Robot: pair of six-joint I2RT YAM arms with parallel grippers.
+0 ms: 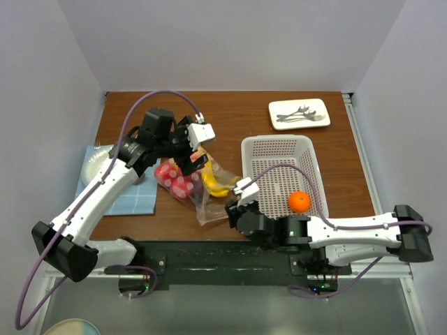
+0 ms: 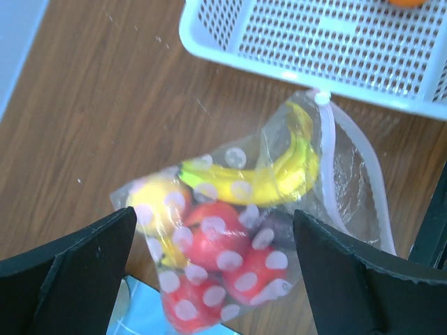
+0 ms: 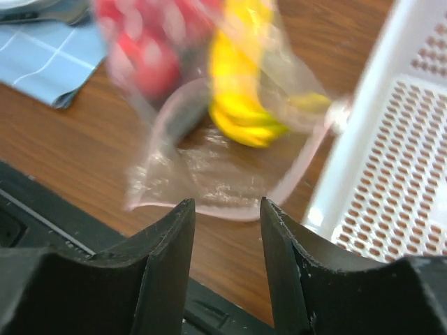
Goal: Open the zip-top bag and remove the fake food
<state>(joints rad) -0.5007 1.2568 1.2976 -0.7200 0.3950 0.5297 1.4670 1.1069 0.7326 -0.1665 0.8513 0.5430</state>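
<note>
**A:** Which hand is nearest to us, and what is it doing?

**B:** The right gripper [image 3: 225, 209]. Its fingers stand partly apart with nothing between them. The loose lip of the zip-top bag [image 3: 209, 174] lies flat on the table just beyond the fingertips.

**A:** Is the bag open?

**B:** I judge yes, its mouth gapes toward that gripper. The fake food [image 2: 230, 230] is inside: a banana [image 2: 279, 174] close to the mouth, with the red pieces [image 2: 216, 244] and a yellow piece [image 2: 157, 202] deeper in.

**A:** And the other hand?

**B:** The left gripper [image 2: 213, 216] hangs above the closed end with its fingers wide apart, holding nothing.

**A:** Then how to do this step well?

**B:** One hand should pinch only a single layer of film at the lip and keep it down. The other should reach in for the banana first, because it blocks the rest. The plastic is soft, so a deep grip may catch both layers and close the mouth.

**A:** Where should the fruit go?

**B:** Probably into the basket [image 1: 276, 142] just beside the bag, where an orange [image 1: 299, 201] lies. The plate [image 1: 314, 106] behind it is only a little apart.
</note>
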